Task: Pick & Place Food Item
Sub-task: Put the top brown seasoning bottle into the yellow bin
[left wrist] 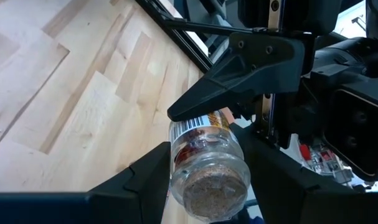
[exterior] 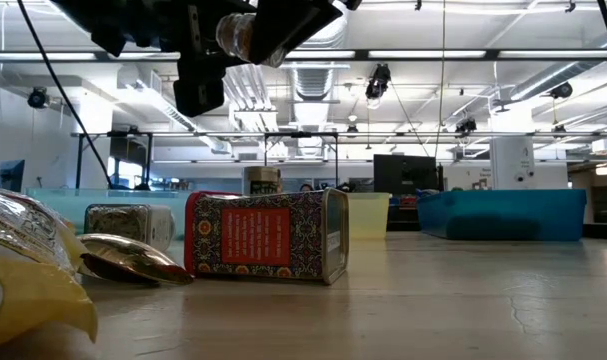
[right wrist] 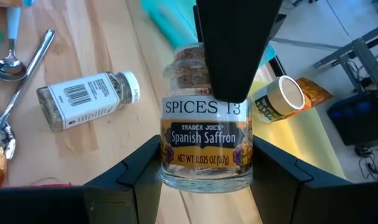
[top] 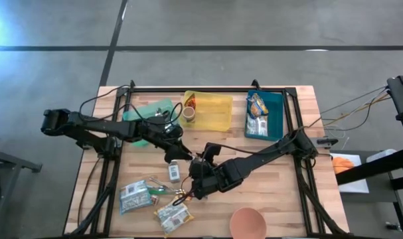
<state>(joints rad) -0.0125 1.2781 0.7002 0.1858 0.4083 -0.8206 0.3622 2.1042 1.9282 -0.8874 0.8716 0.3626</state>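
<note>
A small glass saffron jar (right wrist: 204,140) with a cork stopper (left wrist: 215,186) hangs in the air over the middle of the table, held by my right gripper only. My left gripper (top: 181,155) comes from the table's left and is part open around the jar's cork end. My right gripper (top: 197,171) comes from the right and is shut on the labelled body. In the low view the jar (exterior: 237,36) shows high above the tabletop between the dark fingers. My left gripper has the jar's upper part beside the cork (left wrist: 176,163) between its two open fingers, one on each side. The fingers lie along the jar from its cork end. The jar is clear of the table. My right gripper pinches the jar's lower body at the sides of the label (right wrist: 165,155) between its two fingers. It comes from the jar's side, slanting down. The jar is lifted clear, its cork end pointing away toward the left gripper.
On the table below lie a white-labelled spice jar (right wrist: 89,99), a spoon (right wrist: 17,93), a red-labelled tin (exterior: 268,235) and food packets (top: 136,196). A yellow bin (top: 214,111) with a cup, a blue bin (top: 264,114) and a green tray (top: 151,111) stand at the back; a pink bowl (top: 247,222) sits near the front.
</note>
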